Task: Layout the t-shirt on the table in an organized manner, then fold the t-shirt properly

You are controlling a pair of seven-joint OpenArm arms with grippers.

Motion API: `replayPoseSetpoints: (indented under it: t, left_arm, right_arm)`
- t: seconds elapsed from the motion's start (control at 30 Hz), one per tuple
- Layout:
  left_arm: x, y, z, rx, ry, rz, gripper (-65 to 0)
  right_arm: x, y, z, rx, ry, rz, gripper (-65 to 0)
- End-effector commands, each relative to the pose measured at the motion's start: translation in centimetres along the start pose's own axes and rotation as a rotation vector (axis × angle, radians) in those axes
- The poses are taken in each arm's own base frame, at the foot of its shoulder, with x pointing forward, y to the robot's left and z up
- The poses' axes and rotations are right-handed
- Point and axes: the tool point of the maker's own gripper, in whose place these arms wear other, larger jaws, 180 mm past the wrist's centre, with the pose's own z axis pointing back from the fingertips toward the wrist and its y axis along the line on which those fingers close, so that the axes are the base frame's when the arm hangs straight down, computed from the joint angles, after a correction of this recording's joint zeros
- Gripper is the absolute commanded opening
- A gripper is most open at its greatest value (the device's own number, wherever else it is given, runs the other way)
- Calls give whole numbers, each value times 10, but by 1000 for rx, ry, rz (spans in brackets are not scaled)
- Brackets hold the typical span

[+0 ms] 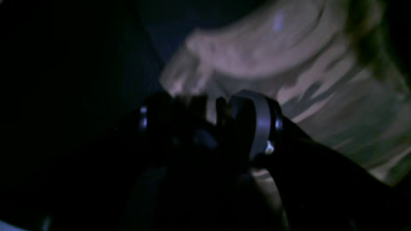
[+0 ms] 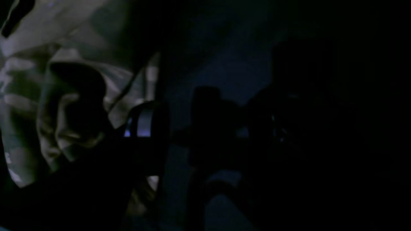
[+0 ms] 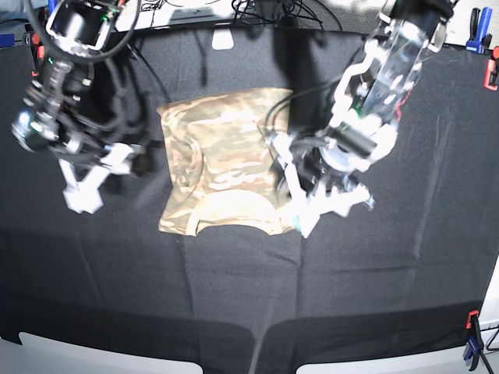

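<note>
One t-shirt (image 3: 222, 160), one table (image 3: 405, 257), two claws (image 3: 300, 204) (image 3: 82, 191), four clamps (image 3: 473, 343).

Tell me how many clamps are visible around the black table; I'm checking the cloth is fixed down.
4 visible: red at the far left, blue and red at the far right, red-topped blue at the near right. The arms may hide others.

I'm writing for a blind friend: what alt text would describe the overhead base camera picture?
A camouflage t-shirt, partly folded with its tan collar toward the camera, lies on a black cloth-covered table. Two robot arms flank it: the left pincer hangs at the shirt's edge on the picture's right, the right pincer over bare cloth on its left.
</note>
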Motion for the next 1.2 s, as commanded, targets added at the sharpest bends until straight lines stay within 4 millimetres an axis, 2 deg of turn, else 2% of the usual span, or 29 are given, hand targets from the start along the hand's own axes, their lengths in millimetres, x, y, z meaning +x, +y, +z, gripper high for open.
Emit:
replayPoseSetpoints:
  t: [0.0,0.1,0.27,0.4,0.5,0.7,0.83,0.97,1.17]
  left_arm:
    - [12,7,7,23,-46,-4,-332]
    - [-2,12,15,30,-22,-27,-332]
    - [-57,31,26,93,98,-39,-332]
    - [-94,34,46,86,181,-85,-332]
    - [-105,39,66,95,201,-91,-332]
    - [-117,67,114,195,217,-3,-332]
    - [-143,79,146,253,295,29,-332]
    - [-181,72,174,252,420,47,-332]
    - [-236,35,220,167,624,69,-332]
  right_arm:
    - [12,-1,9,0,-53,21,-280]
    - [-4,-3,24,-33,-37,37,-280]
    - [-34,7,54,-78,13,108,-280]
    - [-56,24,79,-101,65,180,-280]
    - [-69,33,98,-119,97,219,-280]
    - [-96,39,137,-174,181,257,-280]
    - [-124,48,156,-167,273,263,-280]
    - [-154,57,174,-145,374,249,-280]
    - [-203,71,207,-107,544,202,-280]
